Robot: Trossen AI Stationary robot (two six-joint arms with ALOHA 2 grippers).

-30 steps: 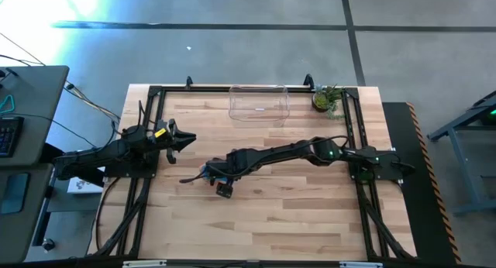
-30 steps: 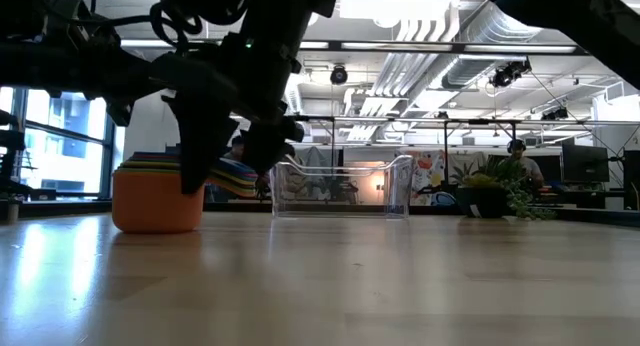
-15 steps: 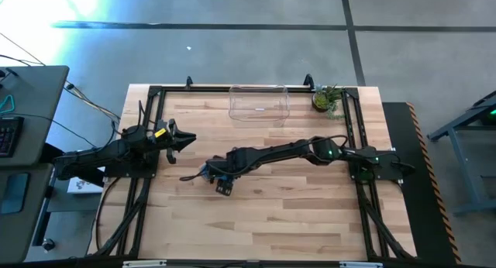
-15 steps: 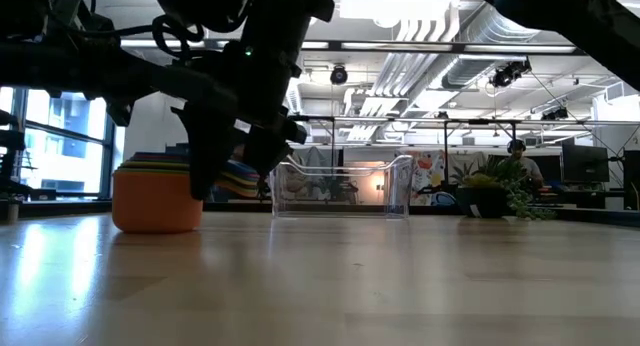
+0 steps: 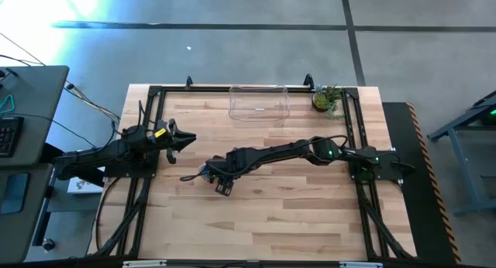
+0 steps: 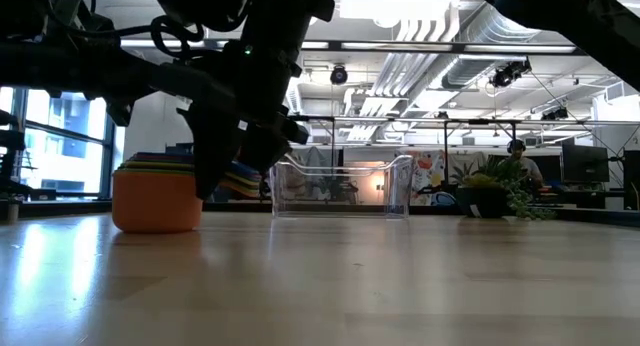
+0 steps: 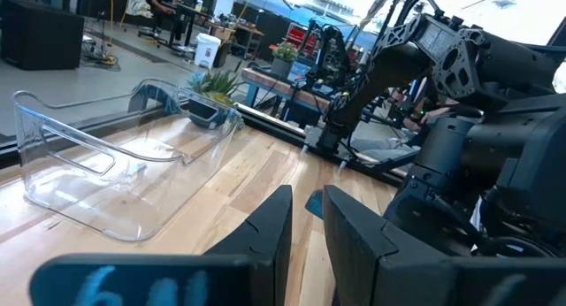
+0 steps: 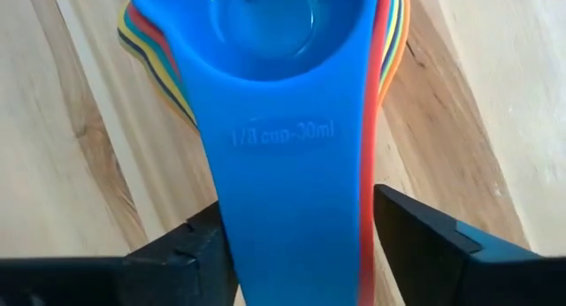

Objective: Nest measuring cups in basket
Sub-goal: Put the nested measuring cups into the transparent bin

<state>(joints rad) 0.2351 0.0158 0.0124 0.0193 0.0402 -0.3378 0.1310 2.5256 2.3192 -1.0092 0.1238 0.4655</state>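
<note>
The measuring cups (image 6: 155,198) stand nested in one stack on the table left of its middle, the orange one outermost and a blue one (image 8: 265,23) on top. Their stacked handles (image 8: 292,164) run between the two fingers of my right gripper (image 8: 296,244), which comes down steeply over the stack (image 5: 206,173) and is open. One finger stands close on each side of the handles. The clear basket (image 5: 259,113) stands at the far edge. My left gripper (image 5: 188,139) waits level at the left, with a narrow gap between its fingers (image 7: 279,226). My right gripper has one finger (image 8: 190,248) and the other finger (image 8: 424,244) hard by the two long edges of the stacked handles, coming from above across them. I cannot tell whether they touch the edges. The stack rests on the table.
A small potted plant (image 5: 327,99) stands at the far right corner, beside the basket (image 6: 345,191). Black frame rails (image 5: 147,167) run along the table's left and right sides. Bare wood lies on the table's near half.
The fingers of my right gripper have drawn closer together around the stacked handles, and the gripper has stayed in place. The stack of cups has not moved.
</note>
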